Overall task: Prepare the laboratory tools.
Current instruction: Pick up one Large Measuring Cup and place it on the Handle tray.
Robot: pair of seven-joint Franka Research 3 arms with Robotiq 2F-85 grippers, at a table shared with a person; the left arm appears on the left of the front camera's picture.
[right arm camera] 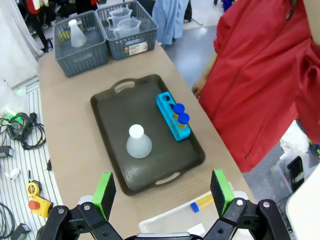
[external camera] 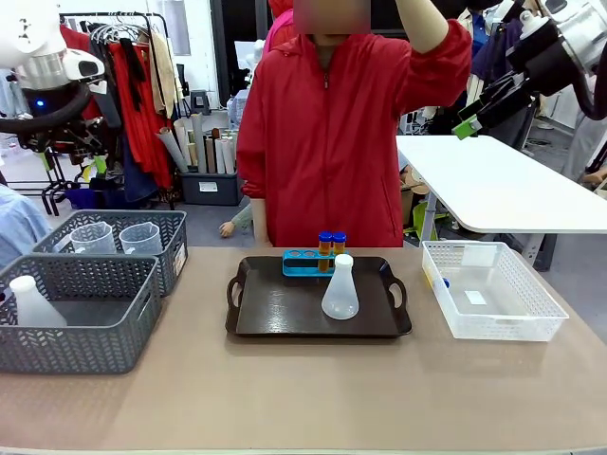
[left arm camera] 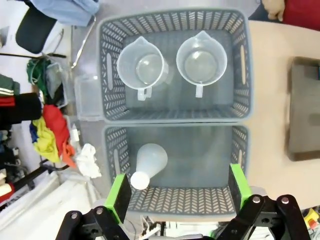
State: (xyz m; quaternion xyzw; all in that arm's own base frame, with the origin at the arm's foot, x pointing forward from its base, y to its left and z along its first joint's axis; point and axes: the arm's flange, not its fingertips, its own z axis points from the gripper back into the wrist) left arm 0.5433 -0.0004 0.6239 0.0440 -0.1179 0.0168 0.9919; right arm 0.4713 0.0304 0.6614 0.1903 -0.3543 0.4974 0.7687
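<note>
A blue rack (external camera: 305, 263) holding two blue-capped orange tubes (external camera: 325, 245) stands at the back of the dark tray (external camera: 285, 318), with a white conical flask (external camera: 340, 288) in front of it. Another tube (right arm camera: 202, 203) lies in the white basket (external camera: 488, 289). A second flask (left arm camera: 150, 162) lies in the near grey basket (left arm camera: 235, 150), and two clear handled beakers (left arm camera: 142, 69) (left arm camera: 201, 60) stand in the far one. My left gripper (left arm camera: 178, 192) hangs open high above these baskets. High over the table's right side my right gripper (right arm camera: 163, 191) is open too. Nothing is between either pair of fingers.
A person in a red jacket (external camera: 322, 142) stands at the far edge behind the tray, one arm raised. Bare tabletop (external camera: 303, 398) runs along the front. A white side table (external camera: 503, 185) stands behind on the right, a clothes rack (external camera: 123, 85) on the left.
</note>
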